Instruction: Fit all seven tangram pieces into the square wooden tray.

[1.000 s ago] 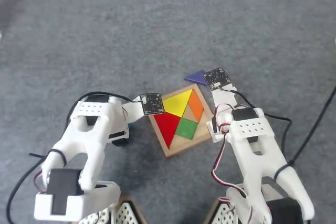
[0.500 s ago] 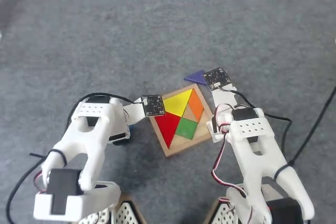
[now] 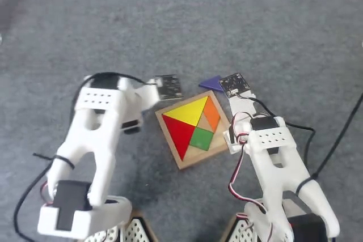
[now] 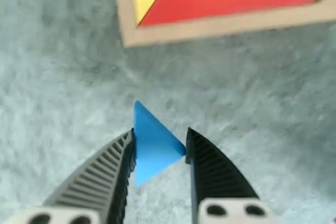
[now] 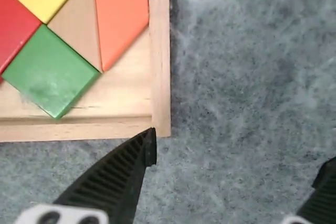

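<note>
The left gripper [image 4: 158, 139] is clamped on the blue triangle [image 4: 152, 148] near the tray's [image 3: 182, 164] left corner. The tray holds a yellow triangle [image 3: 190, 113], red triangle [image 3: 180, 131], green square [image 3: 202, 138] and orange piece [image 3: 211, 113]. A purple piece [image 3: 212, 83] lies on the bench [image 3: 283, 38] just beyond. The right gripper [image 5: 239, 153] is spread apart at the tray's right corner.

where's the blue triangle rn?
Left wrist view: the blue triangle is pinched in the left tool, over the grey mat near a corner of the wooden tray.
</note>
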